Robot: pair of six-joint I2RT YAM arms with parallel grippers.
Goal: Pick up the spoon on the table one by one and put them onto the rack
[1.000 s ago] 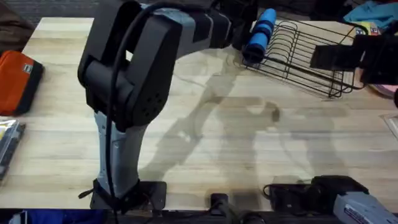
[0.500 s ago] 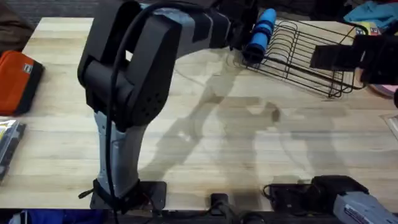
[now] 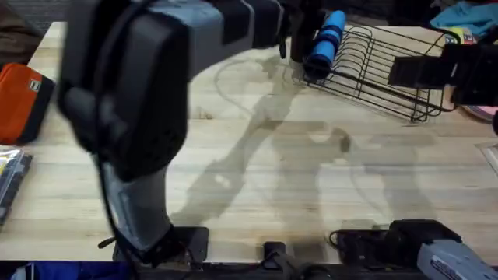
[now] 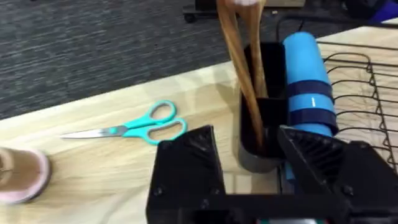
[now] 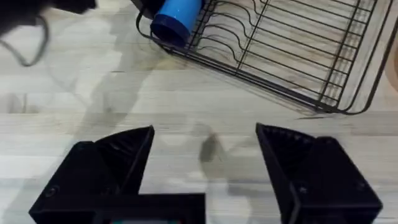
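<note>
Two brown wooden spoons (image 4: pixel 241 74) stand upright in the tall black cutlery cup (image 4: pixel 260 134) at the end of the black wire rack (image 3: pixel 381 70). In the left wrist view my left gripper (image 4: pixel 249 165) is open just in front of the cup, holding nothing. The left arm reaches across the table to that rack corner. My right gripper (image 5: pixel 205 152) is open and empty above bare table in front of the rack (image 5: pixel 292 50).
A blue cylinder (image 3: pixel 325 39) lies on the rack beside the cup. Teal-handled scissors (image 4: pixel 134 127) lie on the table left of the cup, and a pinkish round object (image 4: pixel 22 177) sits further left. An orange case (image 3: pixel 23 101) is at the table's left edge.
The left arm's upper part has swung left and closer to the camera, now blurred. Its gripper stays by the cutlery cup. The right arm has not moved.
</note>
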